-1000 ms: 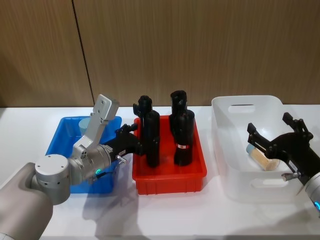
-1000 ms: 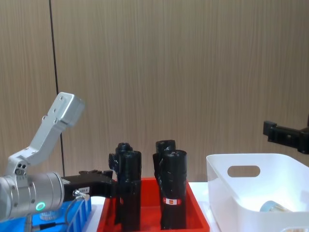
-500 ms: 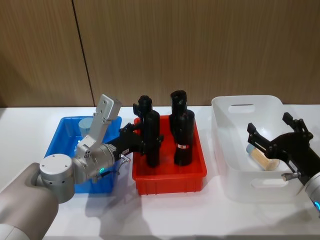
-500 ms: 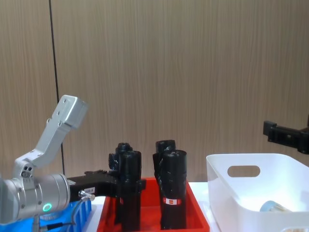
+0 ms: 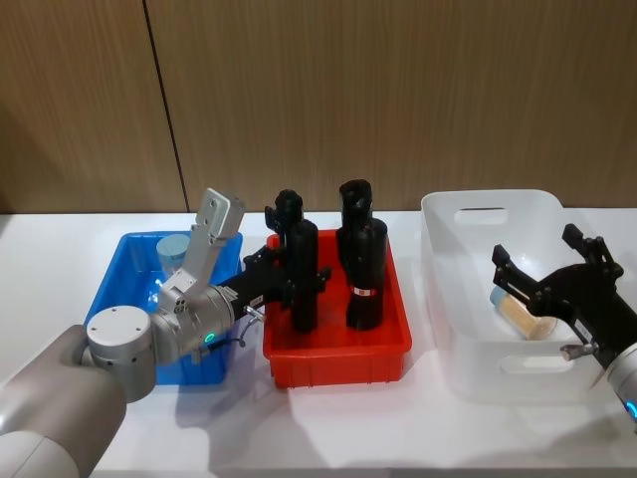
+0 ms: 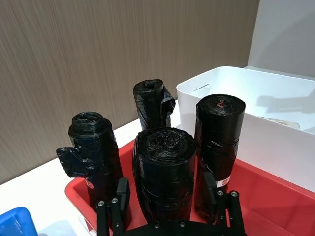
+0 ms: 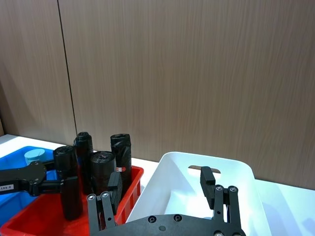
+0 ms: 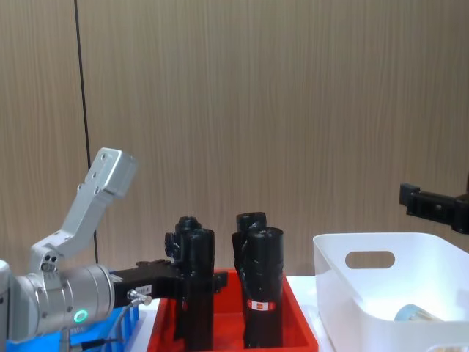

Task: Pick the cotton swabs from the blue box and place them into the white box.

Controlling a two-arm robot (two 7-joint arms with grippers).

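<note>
Cotton swabs (image 5: 171, 247) in blue box (image 5: 107, 287) corner

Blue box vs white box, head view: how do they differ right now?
The blue box is low; the white box is deeper, with a handle cut-out. The cotton swab tub in the blue box stands upright; the tub in the white box lies on its side. Both are open-topped, flanking the red tray.
</note>
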